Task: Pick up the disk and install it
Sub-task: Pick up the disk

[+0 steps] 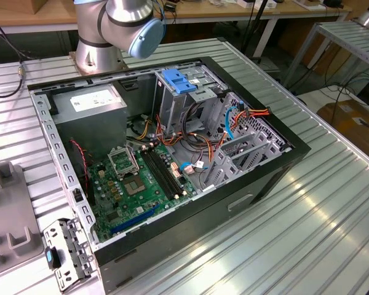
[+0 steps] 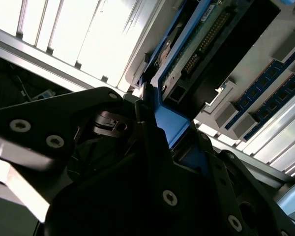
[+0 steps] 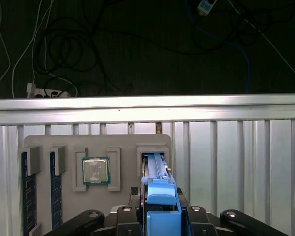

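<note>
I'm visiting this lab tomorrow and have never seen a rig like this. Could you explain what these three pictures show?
This is a robot arm mounted on a ribbed metal table. The exterior view comes from a camera standing apart from the arm. It shows an open computer case lying on the table, with its circuit board and cables exposed. The two wrist views come from cameras riding on the arm. In the first wrist view the gripper hangs over a grey tray. The tray holds memory sticks, a processor chip and the disk, a hard drive with blue rails standing on edge in a slot. The gripper's dark body sits on both sides of the disk. It is gripping the disk.
</note>
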